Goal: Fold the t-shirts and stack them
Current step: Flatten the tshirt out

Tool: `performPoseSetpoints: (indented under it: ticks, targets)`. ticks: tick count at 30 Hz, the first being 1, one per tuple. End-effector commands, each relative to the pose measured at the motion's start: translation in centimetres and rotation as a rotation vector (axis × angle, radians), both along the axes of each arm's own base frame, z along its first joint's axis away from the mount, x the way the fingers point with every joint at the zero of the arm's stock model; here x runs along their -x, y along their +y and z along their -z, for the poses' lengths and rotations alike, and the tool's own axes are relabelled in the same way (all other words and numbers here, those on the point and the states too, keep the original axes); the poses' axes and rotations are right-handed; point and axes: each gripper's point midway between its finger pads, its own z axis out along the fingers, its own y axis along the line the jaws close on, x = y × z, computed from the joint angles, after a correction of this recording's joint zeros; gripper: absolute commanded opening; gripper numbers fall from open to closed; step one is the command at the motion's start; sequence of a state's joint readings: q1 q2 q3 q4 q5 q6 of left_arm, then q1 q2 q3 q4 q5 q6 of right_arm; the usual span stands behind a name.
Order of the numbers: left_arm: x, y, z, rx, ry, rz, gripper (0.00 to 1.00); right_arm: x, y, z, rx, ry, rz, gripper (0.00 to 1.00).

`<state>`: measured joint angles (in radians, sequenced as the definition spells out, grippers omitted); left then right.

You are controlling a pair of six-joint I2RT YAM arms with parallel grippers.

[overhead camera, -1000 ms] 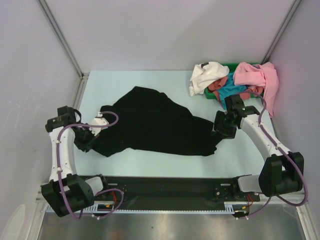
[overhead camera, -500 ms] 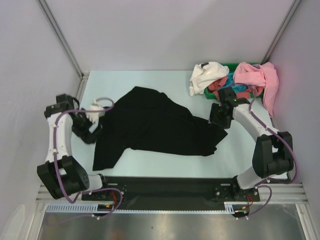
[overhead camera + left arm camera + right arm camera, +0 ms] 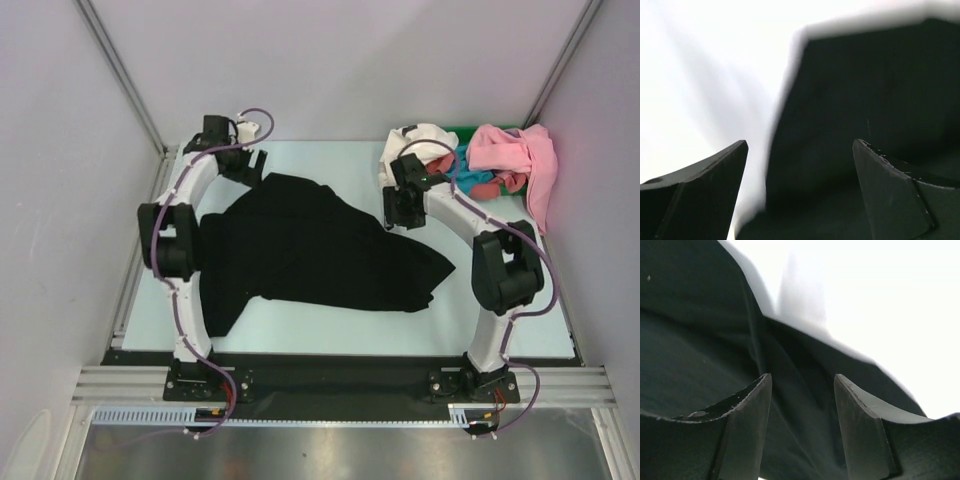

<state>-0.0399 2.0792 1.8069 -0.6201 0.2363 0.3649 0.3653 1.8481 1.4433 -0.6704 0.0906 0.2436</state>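
Your left gripper (image 3: 800,145): jaws wide apart, nothing between them. The black t-shirt (image 3: 865,100) lies just beyond them. Your right gripper (image 3: 802,377): jaws half apart, gripping nothing, black cloth directly underneath. The other t-shirts (image 3: 500,150) are heaped beyond the right jaws.

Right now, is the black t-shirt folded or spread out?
Spread out, not folded. The black t-shirt lies loosely open and wrinkled across the table, with no neat fold visible from above.
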Motion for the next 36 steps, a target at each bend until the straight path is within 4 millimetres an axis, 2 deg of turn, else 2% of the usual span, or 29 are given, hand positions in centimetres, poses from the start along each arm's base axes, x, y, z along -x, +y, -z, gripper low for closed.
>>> performPoseSetpoints:
  ticks: [1,2,3,4,5,8,9,12,13,14,16,17,19,20,22,23,24,25,26,27,28,29,31,32,33,34,35,36]
  targets:
    - [-6.8,-0.8,0.1,0.12,-0.045,-0.154,0.92,-2.6,1.4,-0.7,0.012,-0.058,-0.031,0.58]
    - [-7.1,-0.6,1.6,0.113,-0.002,-0.175,0.93,-2.9,1.5,-0.6,0.013,-0.056,-0.029,0.58]
    - [-8.8,-0.6,-0.1,0.117,-0.052,-0.176,0.93,-3.0,1.9,-0.1,0.017,-0.045,-0.039,0.58]
    - [-9.0,-0.7,2.7,0.113,-0.004,-0.177,0.94,-3.2,2.1,0.0,0.017,-0.046,-0.045,0.57]
    - [-9.0,-0.8,3.0,0.116,0.006,-0.174,0.95,-3.3,2.4,0.2,0.018,-0.045,-0.049,0.57]
    - [-7.8,-1.4,5.6,0.128,0.073,-0.149,0.96,-3.5,3.0,0.9,0.032,-0.024,-0.054,0.57]
    - [-6.9,-1.5,7.2,0.127,0.116,-0.135,0.96,-3.5,3.1,1.1,0.037,-0.014,-0.055,0.57]
    - [-5.6,-2.1,9.0,0.143,0.185,-0.108,0.94,-3.8,3.5,1.9,0.061,0.003,-0.064,0.56]
    - [-5.3,-2.3,9.3,0.148,0.197,-0.101,0.93,-3.7,3.6,2.9,0.075,0.03,-0.066,0.55]
    - [-5.1,-2.3,9.6,0.147,0.208,-0.1,0.9,-4.2,3.7,2.4,0.08,0.019,-0.065,0.53]
    - [-5.1,-2.1,10.5,0.136,0.216,-0.104,0.84,-4.4,3.7,2.6,0.096,0.025,-0.07,0.42]
    - [-5.0,-2.1,10.6,0.139,0.22,-0.106,0.74,-4.6,3.8,2.6,0.098,0.023,-0.073,0.33]
    - [-4.7,-2.5,11.1,0.159,0.24,-0.092,0.62,-5.0,3.9,2.3,0.1,0.008,-0.081,0.23]
    - [-4.4,-3.2,11.1,0.192,0.252,-0.069,0.46,-5.5,4.0,1.8,0.098,-0.006,-0.082,0.16]
    - [-3.6,-4.0,11.0,0.232,0.281,-0.038,0.27,-6.0,4.1,1.3,0.101,-0.024,-0.09,0.1]
    - [-3.3,-4.6,10.6,0.262,0.288,-0.018,0.02,-6.3,4.2,0.9,0.1,-0.036,-0.094,0.04]
    - [-2.5,-4.8,10.9,0.277,0.31,-0.012,0.0,-6.9,4.4,0.2,0.098,-0.055,-0.094,0.01]
    - [-2.8,-4.9,9.3,0.29,0.273,0.0,0.0,-7.3,4.4,-0.3,0.099,-0.071,-0.096,0.0]
    - [-2.8,-5.0,8.5,0.3,0.256,0.008,0.0,-7.5,4.6,-0.7,0.099,-0.079,-0.097,0.0]
    - [-2.2,-4.5,8.7,0.306,0.265,-0.007,0.0,-8.2,4.8,-1.7,0.091,-0.107,-0.094,0.0]
    - [-3.2,-4.0,5.8,0.303,0.18,-0.013,0.0,-8.6,4.8,-2.2,0.089,-0.119,-0.093,0.0]
    - [-3.4,-3.4,4.9,0.308,0.157,-0.046,0.0,-8.7,5.0,-2.6,0.087,-0.127,-0.097,0.0]
    - [-4.5,-0.2,2.3,0.298,0.067,-0.125,0.0,-9.6,5.8,-4.6,0.069,-0.179,-0.11,0.0]
    - [-4.8,1.1,-0.9,0.302,0.0,-0.16,0.0,-10.1,6.0,-5.5,0.071,-0.204,-0.123,0.0]
    - [-4.9,3.9,-1.7,0.275,-0.033,-0.229,0.0,-10.3,6.6,-6.5,0.063,-0.231,-0.138,0.0]
    - [-5.3,5.4,-3.1,0.266,-0.086,-0.259,0.0,-10.7,7.1,-7.6,0.046,-0.262,-0.149,0.0]
    - [-5.2,6.9,-5.9,0.255,-0.15,-0.29,0.0,-11.3,7.6,-8.5,0.026,-0.301,-0.161,0.0]
    - [-4.8,9.7,-6.4,0.243,-0.171,-0.347,0.0,-11.6,8.0,-9.2,0.01,-0.328,-0.171,0.0]
